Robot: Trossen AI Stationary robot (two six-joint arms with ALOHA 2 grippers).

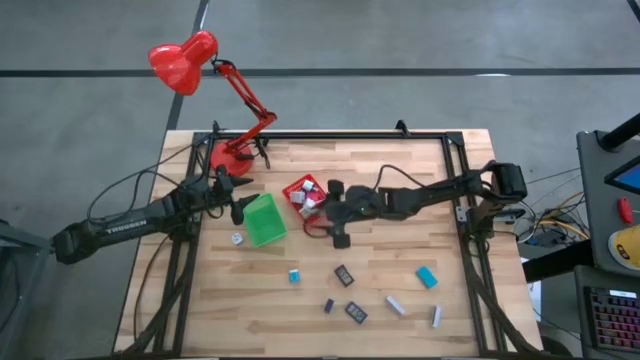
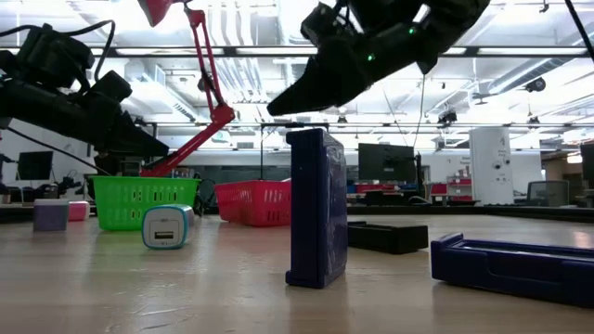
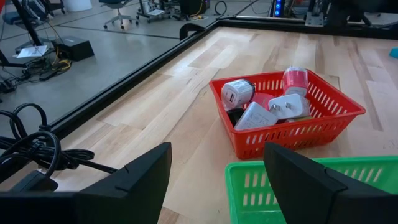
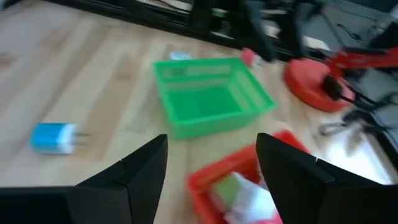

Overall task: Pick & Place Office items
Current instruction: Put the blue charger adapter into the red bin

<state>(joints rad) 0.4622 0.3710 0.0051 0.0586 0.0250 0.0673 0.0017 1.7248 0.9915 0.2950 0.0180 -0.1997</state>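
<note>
Blue block (image 2: 317,208) nearest; left arm (image 1: 120,225) reads TROSSEN, seemingly.

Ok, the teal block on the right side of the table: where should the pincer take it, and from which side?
Probably from straight above, closing across the two long sides of the teal block. It lies flat and skewed on the wooden table, clear of neighbours, so turn the right pincer to match.

Even, bright overhead light falls on the worktop (image 1: 380,250), with only soft, short shadows under the arms. In the low view, ceiling strip lights glare behind the red lamp (image 2: 200,83), leaving the arms as dark silhouettes; the blue block (image 2: 317,209) is sharp, farther pieces soft. The right wrist view is motion-blurred, smearing the green bin (image 4: 208,96).
</note>
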